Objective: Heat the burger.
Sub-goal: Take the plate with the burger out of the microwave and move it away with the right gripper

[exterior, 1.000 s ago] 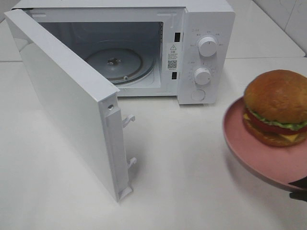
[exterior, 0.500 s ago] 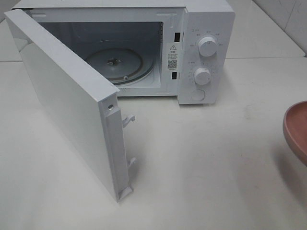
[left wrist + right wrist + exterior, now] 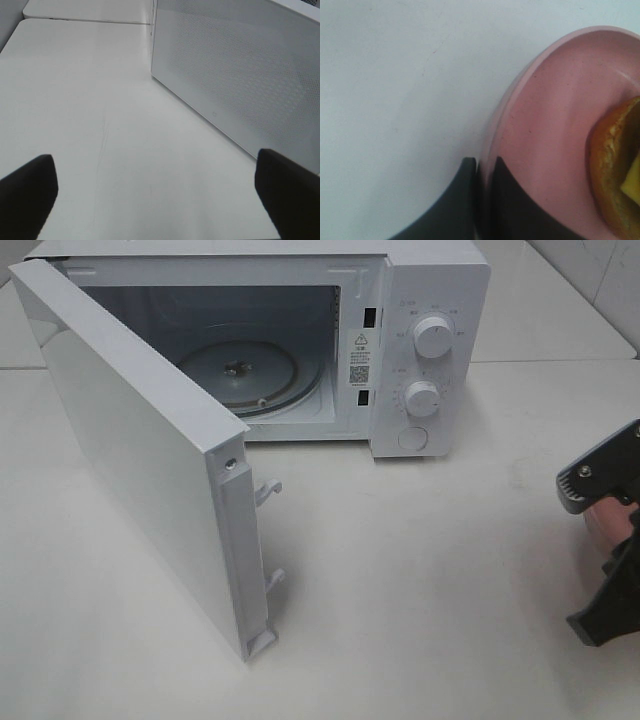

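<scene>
- Left gripper: jaws wide apart over the white tabletop.
- White box-shaped microwave, door swung open.
- Right gripper: jaws clamped on the round pink plate carrying the orange-brown burger.

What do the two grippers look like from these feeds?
Both are black. The right gripper shows angular, matte plastic parts with a small screw and a ridged inner edge. The left gripper appears only as two dark, rounded fingers at the frame's edges. No cables or markings show.
</scene>
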Motion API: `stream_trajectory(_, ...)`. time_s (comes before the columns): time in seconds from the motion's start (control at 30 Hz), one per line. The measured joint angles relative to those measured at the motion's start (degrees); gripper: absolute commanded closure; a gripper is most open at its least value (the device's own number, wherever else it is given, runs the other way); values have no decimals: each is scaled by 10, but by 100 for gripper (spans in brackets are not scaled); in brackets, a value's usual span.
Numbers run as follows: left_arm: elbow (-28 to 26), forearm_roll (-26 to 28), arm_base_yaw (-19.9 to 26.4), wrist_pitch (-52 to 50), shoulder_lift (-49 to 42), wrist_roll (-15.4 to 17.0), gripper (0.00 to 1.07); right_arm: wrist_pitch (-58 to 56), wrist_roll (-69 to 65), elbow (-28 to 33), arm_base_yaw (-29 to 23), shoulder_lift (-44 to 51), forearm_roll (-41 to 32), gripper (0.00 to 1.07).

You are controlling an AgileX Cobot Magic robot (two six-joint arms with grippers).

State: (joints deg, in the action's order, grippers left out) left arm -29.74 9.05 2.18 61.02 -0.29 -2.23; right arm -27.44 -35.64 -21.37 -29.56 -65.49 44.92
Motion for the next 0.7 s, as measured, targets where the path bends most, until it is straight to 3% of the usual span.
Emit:
stream_trajectory(0.07,0,0,0,0,0,0,7,18,-118,-5,0,-86,56,107)
stream_trajectory(0.2,0,0,0,0,0,0,7,21,-206,-5,0,-144,101,107)
stream_trajectory(0.33,0,0,0,0,0,0,7,23,-367,-6,0,-223,215,107)
stream_trajectory(0.37,0,0,0,0,0,0,7,23,-367,-6,0,-223,215,107)
stream_trajectory(0.5,0,0,0,0,0,0,7,7,-550,-6,0,-273,341,104)
stream_trajectory(0.63,0,0,0,0,0,0,7,-1,-640,-10,0,-289,381,100)
stream_trajectory(0.7,0,0,0,0,0,0,7,-5,-684,-11,0,-292,395,94)
